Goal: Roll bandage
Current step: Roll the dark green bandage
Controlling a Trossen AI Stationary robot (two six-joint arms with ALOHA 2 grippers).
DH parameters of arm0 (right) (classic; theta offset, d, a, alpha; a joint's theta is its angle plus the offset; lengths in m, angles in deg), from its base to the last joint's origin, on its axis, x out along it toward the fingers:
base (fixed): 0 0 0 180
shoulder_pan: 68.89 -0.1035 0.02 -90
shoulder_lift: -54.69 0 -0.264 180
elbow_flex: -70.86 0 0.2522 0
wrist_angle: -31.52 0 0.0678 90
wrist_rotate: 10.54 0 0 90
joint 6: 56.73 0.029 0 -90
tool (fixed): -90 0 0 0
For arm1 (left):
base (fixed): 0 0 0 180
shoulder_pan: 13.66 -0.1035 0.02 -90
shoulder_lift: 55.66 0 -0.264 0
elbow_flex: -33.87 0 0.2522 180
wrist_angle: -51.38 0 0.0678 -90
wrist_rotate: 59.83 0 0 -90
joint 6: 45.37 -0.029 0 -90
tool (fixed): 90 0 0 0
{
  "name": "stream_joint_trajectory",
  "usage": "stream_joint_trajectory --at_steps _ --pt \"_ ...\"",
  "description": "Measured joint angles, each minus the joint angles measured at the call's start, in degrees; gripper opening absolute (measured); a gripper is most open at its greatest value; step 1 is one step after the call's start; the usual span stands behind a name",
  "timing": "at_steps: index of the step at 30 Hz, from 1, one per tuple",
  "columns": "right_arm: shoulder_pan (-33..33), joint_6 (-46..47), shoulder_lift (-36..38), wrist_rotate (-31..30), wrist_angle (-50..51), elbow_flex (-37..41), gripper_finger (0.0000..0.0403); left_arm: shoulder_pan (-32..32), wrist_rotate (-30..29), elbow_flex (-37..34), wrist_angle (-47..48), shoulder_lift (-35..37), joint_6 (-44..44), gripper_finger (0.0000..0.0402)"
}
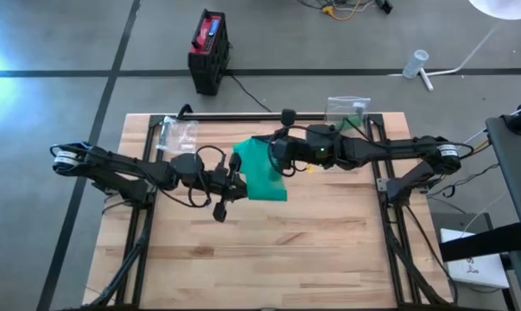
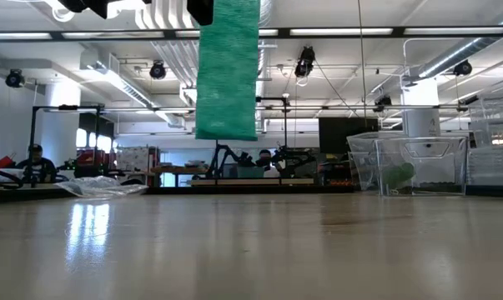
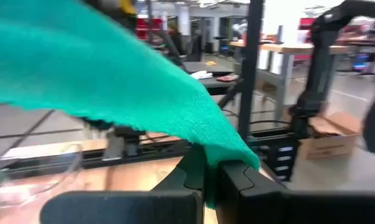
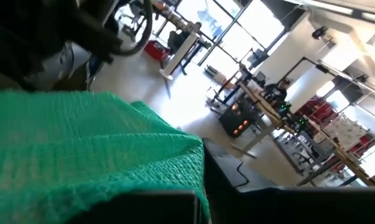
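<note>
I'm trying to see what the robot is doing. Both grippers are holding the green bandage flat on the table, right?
Not quite. Both grippers, left and right, do hold the green bandage, but it is not flat on the table. The low view shows the bandage hanging in the air, well above the tabletop.

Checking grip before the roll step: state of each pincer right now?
Left pincer: shut on the green bandage, held up off the table.
Right pincer: shut on the same bandage at its other end.
</note>
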Motion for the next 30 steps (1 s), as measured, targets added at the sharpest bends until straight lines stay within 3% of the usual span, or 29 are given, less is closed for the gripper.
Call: stream_joint_trajectory --at_steps 21,24,30 --pt "-1.2 4.4 1.0 0.4 -4.1 0.0 0.0002 -3.4 -9.9 0.0 -2.6 -4.1 0.9 0.0" --pt "-1.1 3.5 1.2 -1.6 -3.6 0.0 0.0002 -3.3 -8.7 0.0 -2.8 -4.1 0.0 0.0" --pt "-0.4 1.2 0.8 -7.2 -2.2 0.0 0.0002 -3.3 -0.5 0.0 -5.0 -4.1 -0.6 0.0"
